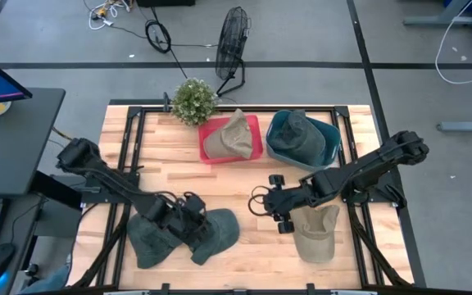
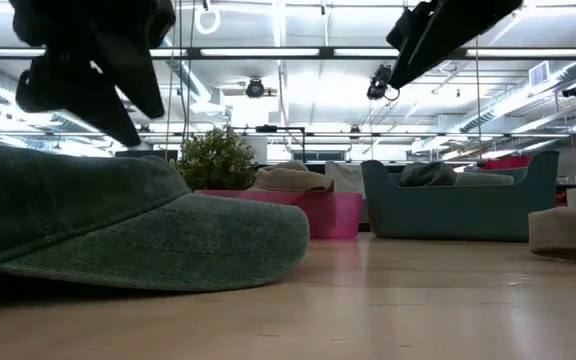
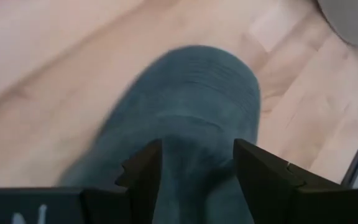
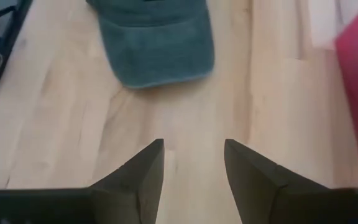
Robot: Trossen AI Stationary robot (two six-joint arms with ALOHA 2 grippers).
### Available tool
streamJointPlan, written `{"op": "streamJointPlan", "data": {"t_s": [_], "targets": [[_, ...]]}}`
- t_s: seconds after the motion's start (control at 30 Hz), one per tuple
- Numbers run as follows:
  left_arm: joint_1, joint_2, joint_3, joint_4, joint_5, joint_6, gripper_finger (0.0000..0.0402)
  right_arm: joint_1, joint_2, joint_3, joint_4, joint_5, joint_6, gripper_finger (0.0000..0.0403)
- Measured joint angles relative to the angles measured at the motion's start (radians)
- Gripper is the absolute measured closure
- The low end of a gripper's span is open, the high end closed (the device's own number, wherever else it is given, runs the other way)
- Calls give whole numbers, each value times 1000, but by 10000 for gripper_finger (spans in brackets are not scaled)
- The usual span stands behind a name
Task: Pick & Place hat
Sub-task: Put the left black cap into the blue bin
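The left gripper (image 3: 194, 171) hung spread over the soft green cap (image 1: 211, 233); the right gripper (image 4: 193, 163) gaped above bare wood table (image 4: 185, 118).

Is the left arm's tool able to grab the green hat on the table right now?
Probably yes. The left tool hangs open right above the green hat, one finger on each side of the fabric, and nothing lies between them.
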Motion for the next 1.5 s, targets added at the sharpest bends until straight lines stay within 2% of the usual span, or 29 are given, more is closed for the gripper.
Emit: {"op": "streamJointPlan", "data": {"t_s": [0.27, 0.43, 0.57, 0.7, 0.77, 0.83, 1.07, 1.2, 1.3, 1.4, 1.5], "targets": [[-13, 147, 0, 208, 2, -15, 200, 22, 0, -41, 105, 1, -7, 231], [-5, 192, 1, 240, 3, 13, 205, 22, 0, -41, 128, 0, -27, 231], [7, 195, 1, 242, 5, 72, 244, 22, 0, -41, 132, 0, -29, 231], [25, 195, 1, 278, 13, 193, 324, 22, 0, -41, 131, 1, -30, 231], [36, 195, 1, 318, 16, 274, 371, 22, 0, -41, 134, 0, -30, 231], [47, 185, 1, 350, 18, 379, 389, 22, 0, -41, 141, 0, -44, 231], [95, 182, 84, 367, 60, 868, 393, 21, 0, -41, 307, -27, -216, 231], [122, 183, 142, 360, 67, 1156, 394, 12, 0, -41, 390, -115, -239, 231], [138, 182, 169, 360, 66, 1373, 393, 3, 0, -41, 399, -129, -239, 231], [150, 183, 181, 355, 67, 1531, 393, -15, 0, -41, 390, -128, -240, 231], [162, 183, 185, 360, 67, 1605, 393, -38, 1, -41, 385, -126, -260, 231]]}}
